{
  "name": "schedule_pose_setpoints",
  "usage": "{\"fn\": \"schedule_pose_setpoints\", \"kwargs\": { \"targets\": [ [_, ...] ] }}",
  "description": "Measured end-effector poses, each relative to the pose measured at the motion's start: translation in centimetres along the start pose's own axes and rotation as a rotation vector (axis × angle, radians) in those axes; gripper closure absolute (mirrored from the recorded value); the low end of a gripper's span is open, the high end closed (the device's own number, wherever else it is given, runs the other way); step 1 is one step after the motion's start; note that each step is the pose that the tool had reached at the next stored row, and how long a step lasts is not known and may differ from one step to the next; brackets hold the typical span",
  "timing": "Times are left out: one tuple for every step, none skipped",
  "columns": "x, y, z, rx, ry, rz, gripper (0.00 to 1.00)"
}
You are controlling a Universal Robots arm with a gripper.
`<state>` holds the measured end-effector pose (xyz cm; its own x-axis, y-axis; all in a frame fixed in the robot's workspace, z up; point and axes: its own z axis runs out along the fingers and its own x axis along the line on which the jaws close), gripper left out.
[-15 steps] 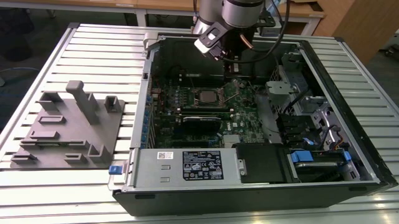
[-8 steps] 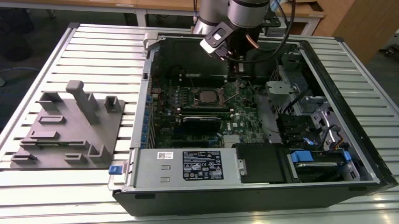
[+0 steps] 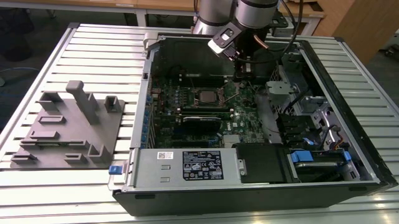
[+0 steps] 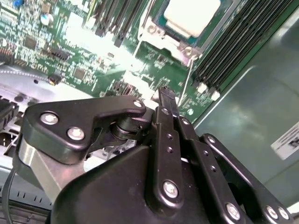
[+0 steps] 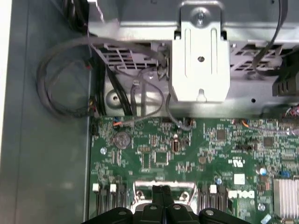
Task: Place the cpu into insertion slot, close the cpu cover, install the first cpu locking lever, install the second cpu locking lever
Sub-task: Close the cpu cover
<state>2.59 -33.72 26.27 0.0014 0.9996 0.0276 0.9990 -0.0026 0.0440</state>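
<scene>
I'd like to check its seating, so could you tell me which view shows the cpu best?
The second wrist view: the cpu appears close up, its silver top clear, though partly cropped. The exterior view shows it small and distant; in the first wrist view the gripper hides it.

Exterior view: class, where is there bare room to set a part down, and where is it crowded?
Free: the slatted silver metal table beyond the grey plastic fixture plate and on its near side, on the exterior view's left of the open black computer case. Crowded: inside the case, where the gripper hangs over the green motherboard.
</scene>
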Motion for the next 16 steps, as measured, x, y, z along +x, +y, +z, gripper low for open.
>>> {"fn": "schedule_pose_setpoints", "kwargs": {
  "targets": [
    [0.01, 0.22, 0.02, -0.0001, 0.0001, 0.0, 0.89],
    [0.02, 0.43, 0.03, 0.0, 0.0, 0.0, 0.89],
    [0.03, 0.61, 0.05, 0.0, 0.0, 0.0, 0.89],
    [0.03, 0.77, 0.06, -0.0001, 0.0, 0.0, 0.89],
    [0.04, 0.94, 0.07, -0.0001, 0.0, 0.0, 0.89],
    [0.05, 1.15, 0.09, -0.0001, -0.0001, 0.001, 0.89],
    [0.07, 1.33, 0.12, -0.0002, -0.0004, 0.003, 0.89],
    [0.09, 1.47, 0.14, -0.0003, -0.001, 0.008, 0.89],
    [0.11, 1.55, 0.16, -0.0005, -0.0016, 0.015, 0.89],
    [0.12, 1.58, 0.19, -0.0007, -0.0023, 0.024, 0.89],
    [0.13, 1.6, 0.22, -0.001, -0.0029, 0.034, 0.89],
    [0.13, 1.61, 0.23, -0.0012, -0.0034, 0.043, 0.89],
    [0.13, 1.61, 0.23, -0.0012, -0.0034, 0.044, 0.89],
    [0.13, 1.61, 0.23, -0.0013, -0.0035, 0.044, 0.89],
    [0.13, 1.62, 0.23, -0.0012, -0.0035, 0.044, 0.89],
    [0.13, 1.62, 0.23, -0.0013, -0.0034, 0.044, 0.89]
  ]
}}
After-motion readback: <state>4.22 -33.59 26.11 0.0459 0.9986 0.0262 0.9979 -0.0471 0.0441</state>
